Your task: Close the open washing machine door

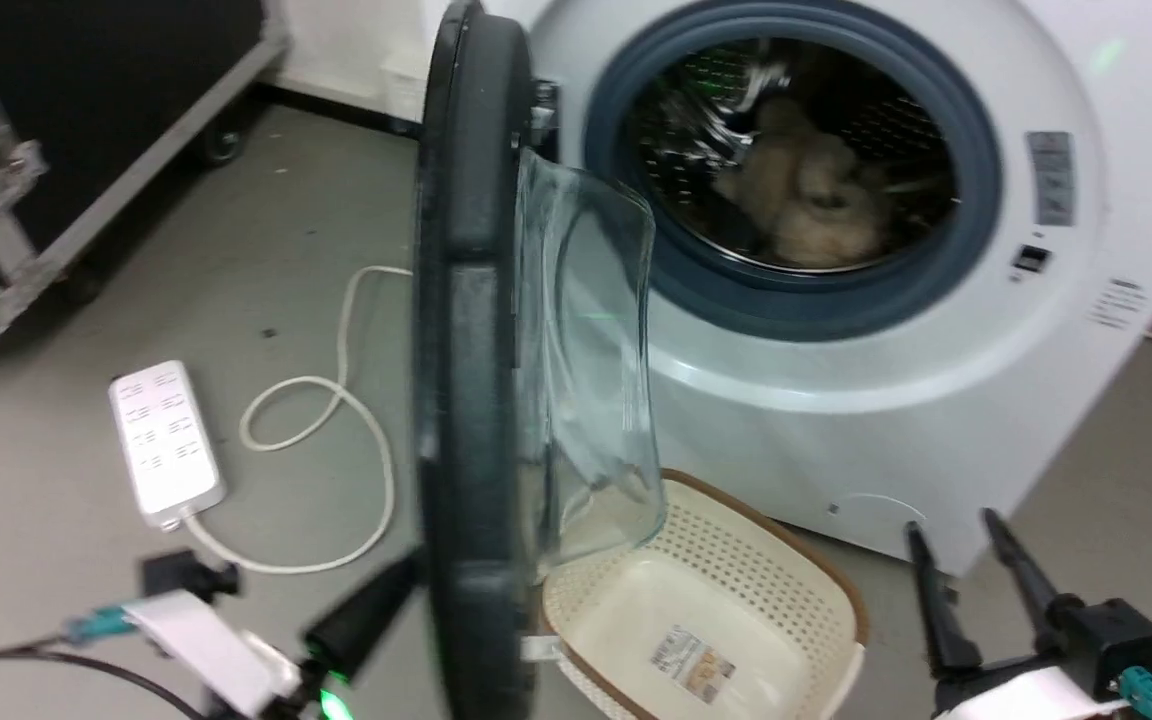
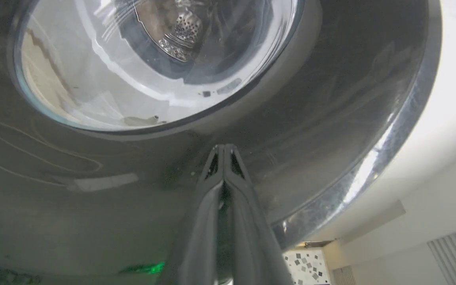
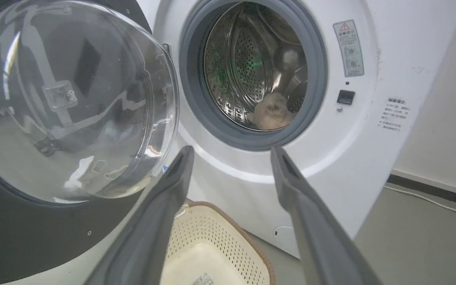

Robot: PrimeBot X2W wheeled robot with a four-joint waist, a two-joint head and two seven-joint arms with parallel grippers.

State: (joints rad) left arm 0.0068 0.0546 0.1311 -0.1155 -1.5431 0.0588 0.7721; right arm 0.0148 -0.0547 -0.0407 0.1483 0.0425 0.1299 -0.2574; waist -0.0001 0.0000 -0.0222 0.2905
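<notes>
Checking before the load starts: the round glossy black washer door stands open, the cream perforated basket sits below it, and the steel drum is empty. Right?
Not quite. The steel drum is not empty: a beige fluffy item lies in it, as the right wrist view shows. The round glossy black washer door does stand open, with the cream perforated basket below it.

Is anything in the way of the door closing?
Nothing visible stands between the washing machine door and the washing machine. The laundry sits deep inside. The basket on the floor below the door's path looks low enough, but I cannot be sure.
</notes>
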